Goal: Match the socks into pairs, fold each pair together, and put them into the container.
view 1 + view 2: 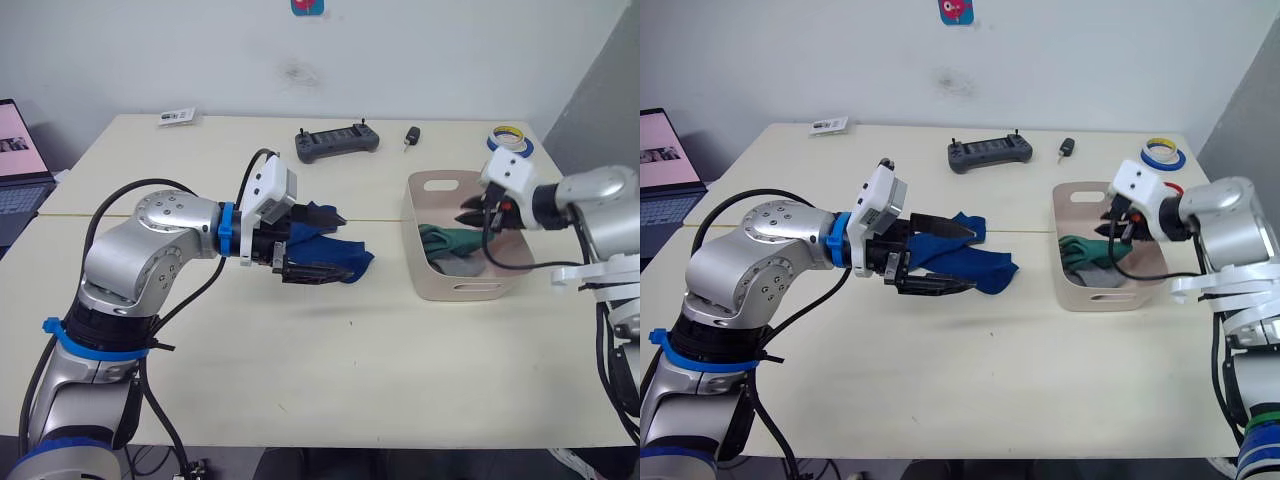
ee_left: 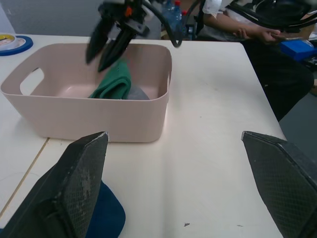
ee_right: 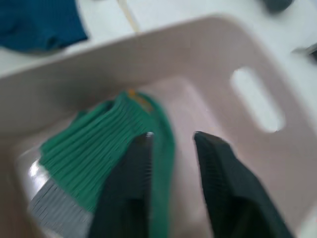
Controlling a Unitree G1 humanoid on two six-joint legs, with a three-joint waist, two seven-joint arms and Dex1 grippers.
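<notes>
We see even, bright, diffuse light over the pale table [image 1: 300,370], apparently from overhead, with only soft shadows under the blue socks [image 1: 335,255] and beside the container [image 1: 450,290]. The head views are sharp, without glare. The right wrist view is blurred, the green socks [image 3: 106,141] and the fingers [image 3: 218,168] soft-edged. In the left wrist view the near fingers [image 2: 74,188] look out of focus.

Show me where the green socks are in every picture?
Left eye view: green socks lie in the tub, just under the right claw.
Right eye view: same place in the tub, toward the picture's right.
Left wrist view: green bundle behind the tub's near wall, over a grey sock.
Right wrist view: green fills the tub's floor under the claw's fingers.
Shared landmark: the tub's slot handle.
</notes>
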